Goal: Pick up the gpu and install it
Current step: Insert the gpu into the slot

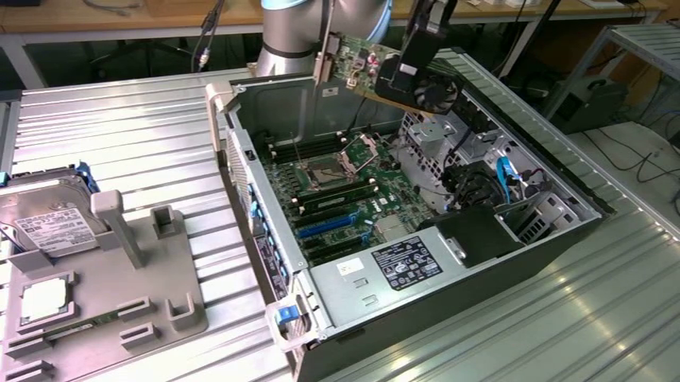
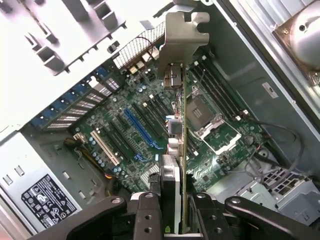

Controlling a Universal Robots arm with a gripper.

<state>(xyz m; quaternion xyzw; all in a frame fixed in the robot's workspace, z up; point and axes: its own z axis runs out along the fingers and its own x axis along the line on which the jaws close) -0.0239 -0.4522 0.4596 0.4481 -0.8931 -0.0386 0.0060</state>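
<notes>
The gpu [image 1: 367,70] is a green card with a black fan shroud and a silver end bracket. It hangs in the air over the far end of the open computer case [image 1: 563,179]. My gripper [image 1: 412,62] is shut on it from above. In the wrist view the gpu [image 2: 183,145] shows edge-on between my fingers [image 2: 150,215], its silver bracket [image 2: 182,45] pointing away from me. The motherboard [image 2: 150,150] lies well below the card, and its blue slot [image 2: 142,130] sits off to one side of the card's edge. The card touches nothing in the case.
The case lies on its side on a ribbed metal table [image 1: 117,135], with a power supply [image 1: 409,267] at its near end and a drive cage with cables [image 1: 489,179] at the exterior view's right. A grey fixture [image 1: 138,310] at the exterior view's left holds a hard drive [image 1: 48,219].
</notes>
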